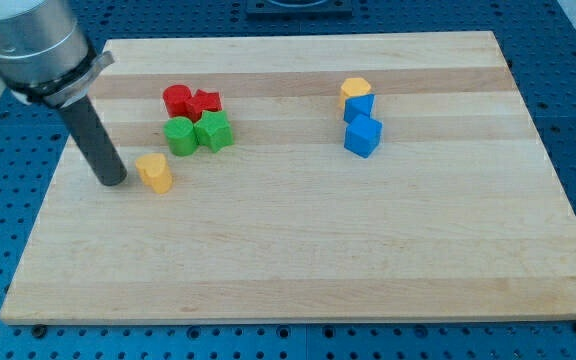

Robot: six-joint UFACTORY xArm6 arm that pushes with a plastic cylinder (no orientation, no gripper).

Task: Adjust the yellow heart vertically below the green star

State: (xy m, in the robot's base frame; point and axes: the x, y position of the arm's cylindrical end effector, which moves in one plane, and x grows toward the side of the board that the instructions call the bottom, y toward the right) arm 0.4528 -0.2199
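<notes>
On the wooden desk [298,270], my tip [114,182] rests just left of the yellow heart [154,172], which sits below and left of the green star [214,131] (a rod, no fingers). Beside the star sits a green block [180,135], two red blocks [191,100] above

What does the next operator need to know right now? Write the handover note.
My tip is on the board, just to the view's left of the yellow heart, with a small gap.
The yellow heart sits below and to the view's left of the green pair; the green star is the right one, beside the green round block.
Done: heart is near the greens.
Left: push the heart toward the view's right until it is straight below the star.
</notes>
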